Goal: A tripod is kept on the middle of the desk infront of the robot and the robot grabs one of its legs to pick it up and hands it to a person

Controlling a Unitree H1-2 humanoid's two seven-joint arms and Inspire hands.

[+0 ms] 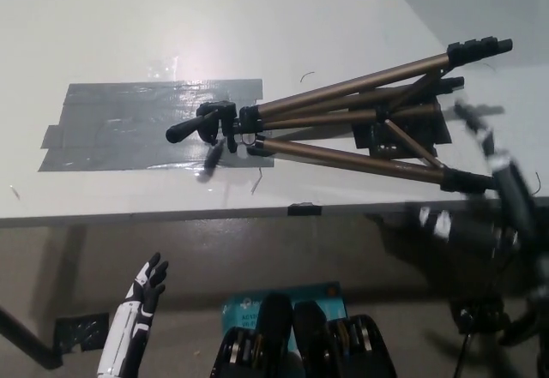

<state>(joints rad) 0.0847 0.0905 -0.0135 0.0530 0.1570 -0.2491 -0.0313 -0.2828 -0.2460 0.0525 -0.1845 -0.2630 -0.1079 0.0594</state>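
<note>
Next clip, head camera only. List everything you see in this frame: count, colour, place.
tripod: one, bronze legs with black head and feet, lying on its side on the desk, head toward the middle, legs fanning right.
desk: one, white, fills the upper picture.
grey tape patch: one, grey, on the desk left of middle, reaching under the tripod's head.
black patch: one, black, on the desk under the tripod's legs.
teal box: one, teal, below the desk edge, bottom middle.
left hand: one, white with dark fingers, lower left below the desk, open, holding nothing.
right hand: one, black, blurred, at the right by the leg ends; grip unreadable.
</note>
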